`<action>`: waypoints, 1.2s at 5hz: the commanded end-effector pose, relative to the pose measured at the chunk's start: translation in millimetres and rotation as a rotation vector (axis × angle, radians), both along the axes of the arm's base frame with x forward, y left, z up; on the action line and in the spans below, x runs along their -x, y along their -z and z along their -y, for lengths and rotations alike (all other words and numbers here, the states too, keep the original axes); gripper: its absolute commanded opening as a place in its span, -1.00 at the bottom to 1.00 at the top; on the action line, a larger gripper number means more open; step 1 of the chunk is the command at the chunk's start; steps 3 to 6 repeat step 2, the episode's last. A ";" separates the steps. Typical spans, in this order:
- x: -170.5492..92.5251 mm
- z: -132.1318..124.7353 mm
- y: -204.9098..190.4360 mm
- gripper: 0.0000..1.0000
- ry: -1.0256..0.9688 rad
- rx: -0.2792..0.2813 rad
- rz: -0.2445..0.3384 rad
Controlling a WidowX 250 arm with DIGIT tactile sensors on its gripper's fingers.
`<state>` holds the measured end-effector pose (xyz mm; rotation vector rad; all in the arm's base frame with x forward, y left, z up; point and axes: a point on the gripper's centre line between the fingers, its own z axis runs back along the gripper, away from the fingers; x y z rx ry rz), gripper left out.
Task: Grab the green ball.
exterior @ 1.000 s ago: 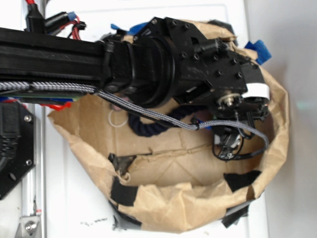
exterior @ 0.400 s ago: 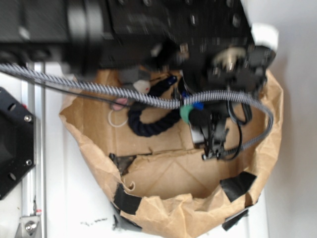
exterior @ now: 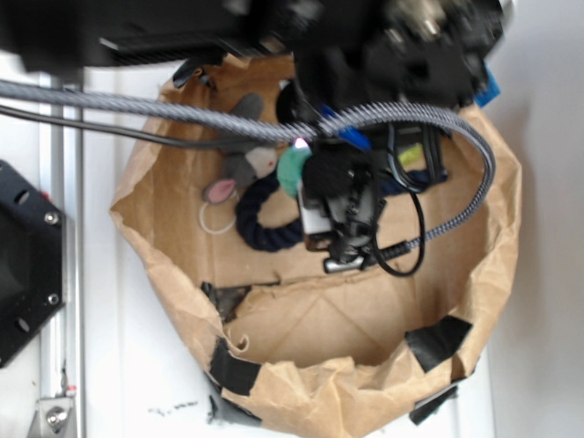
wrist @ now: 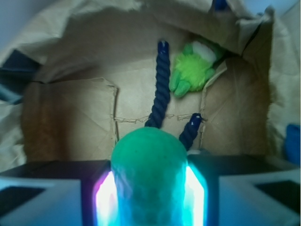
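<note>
The green ball [wrist: 148, 176] fills the bottom middle of the wrist view, squeezed between my two glowing fingers [wrist: 104, 200], so my gripper [wrist: 148, 197] is shut on it. In the exterior view the ball [exterior: 292, 171] shows as a teal patch at the left side of the gripper [exterior: 310, 182], held above the floor of the brown paper bag [exterior: 310, 315]. The black arm hides much of the bag's upper part.
On the bag floor lie a dark blue rope toy [wrist: 160, 89], a fuzzy lime-green plush toy [wrist: 192, 71] and a grey-and-pink plush mouse [exterior: 235, 173]. Black tape patches [exterior: 443, 339] mark the bag rim. A black mount [exterior: 23, 265] sits left.
The arm has risen toward the camera and shifted left, carrying the ball up off the bag floor. The plush mouse, hidden before, is now uncovered.
</note>
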<state>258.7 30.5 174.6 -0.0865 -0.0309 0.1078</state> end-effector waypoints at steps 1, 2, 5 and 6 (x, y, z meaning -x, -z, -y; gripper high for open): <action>2.4 2.2 -12.7 -1.00 0.018 -0.003 0.068; 1.5 3.7 -10.0 -1.00 0.006 -0.012 0.057; 1.5 3.7 -10.0 -1.00 0.006 -0.012 0.057; 1.5 3.7 -10.0 -1.00 0.006 -0.012 0.057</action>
